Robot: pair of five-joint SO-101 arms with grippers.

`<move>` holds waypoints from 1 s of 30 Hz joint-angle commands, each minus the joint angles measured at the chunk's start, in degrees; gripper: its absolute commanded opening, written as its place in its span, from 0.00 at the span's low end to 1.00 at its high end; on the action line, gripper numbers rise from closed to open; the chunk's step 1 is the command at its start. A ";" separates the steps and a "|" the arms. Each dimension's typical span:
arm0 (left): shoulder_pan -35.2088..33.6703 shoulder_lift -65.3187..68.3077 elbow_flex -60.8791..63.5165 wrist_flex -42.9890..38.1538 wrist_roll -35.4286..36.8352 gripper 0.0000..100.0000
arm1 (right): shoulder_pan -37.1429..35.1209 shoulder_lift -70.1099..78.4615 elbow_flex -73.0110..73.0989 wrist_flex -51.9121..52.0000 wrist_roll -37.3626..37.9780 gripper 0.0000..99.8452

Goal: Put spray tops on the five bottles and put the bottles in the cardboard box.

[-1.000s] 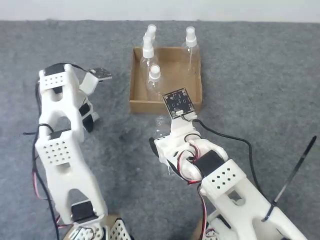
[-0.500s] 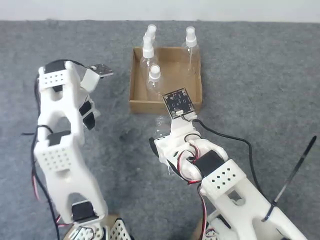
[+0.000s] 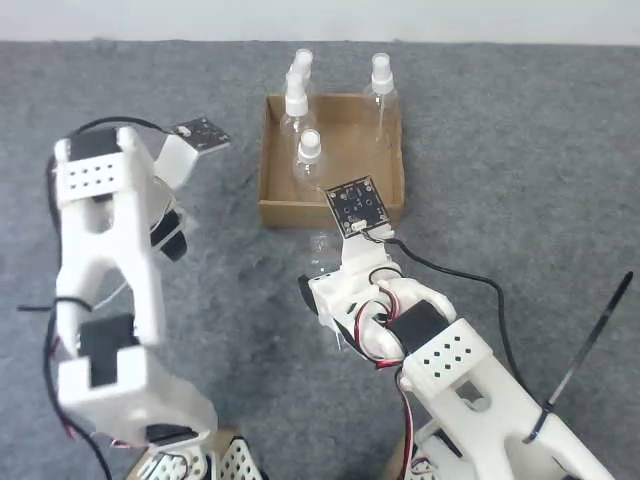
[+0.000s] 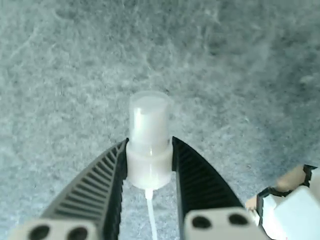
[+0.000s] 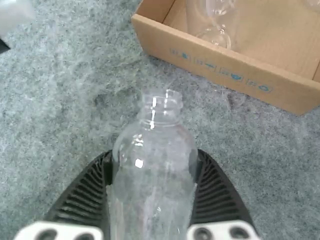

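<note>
**While the last bottle waits open-necked, its spray top hangs off to the left**

Because the bottle point(image 5: 152, 155) is clear, thin-walled plastic and looks empty, it is likely light, slick and easy to dent under a hard squeeze. The right gripper point(image 5: 152, 156) is clenched on its body below the shoulder. That is a sound place to hold, since it leaves the threaded neck free. The bottle stands near the middle of the grey table point(image 3: 500, 150), just short of the cardboard box's point(image 5: 225, 70) near wall.

The spray top point(image 4: 148, 140) is small and stiff. The left gripper point(image 4: 149, 145) grasps it by its collar, nozzle cap up, above bare table well to the left of the bottle. Its thin dip tube point(image 4: 148, 212) hangs below and probably bends easily, so it should enter the neck first and go straight down.

Open table lies between the two arms, giving the top room to travel right. The tight spots are ahead of the bottle. The box's near wall is an edge to lift over, and four capped bottles point(image 3: 310, 150) take up its left and far parts. The near right of the box floor looks free, though the right arm's wrist board overhangs that wall in the high view.
</note>
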 commanded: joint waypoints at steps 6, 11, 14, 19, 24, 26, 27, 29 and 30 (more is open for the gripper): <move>0.35 -15.38 2.95 2.02 10.73 0.02 | 0.48 -2.86 -1.05 0.40 0.00 0.01; 0.79 -20.04 5.67 2.02 16.09 0.02 | 0.48 -5.76 -0.97 0.84 0.00 0.01; 2.11 -23.30 8.31 2.02 19.87 0.02 | 0.48 -9.63 0.09 2.24 -0.09 0.01; 5.63 -32.18 11.12 -1.76 29.36 0.01 | 0.48 -15.34 3.25 0.66 -0.26 0.01; 8.35 -40.70 17.27 -11.34 40.00 0.01 | 0.48 -19.65 9.05 -5.85 -0.09 0.01; 9.76 -43.43 20.35 -14.51 43.25 0.01 | 0.48 -21.41 10.99 -7.78 -0.09 0.01; 10.46 -44.66 21.76 -16.00 44.75 0.01 | 0.48 -22.29 11.87 -8.66 -0.09 0.01; 11.69 -47.03 24.31 -18.99 47.74 0.01 | 0.48 -24.13 13.54 -10.15 -0.09 0.01; 12.22 -48.26 25.36 -20.48 49.23 0.01 | 0.48 -25.19 14.33 -10.77 -0.09 0.01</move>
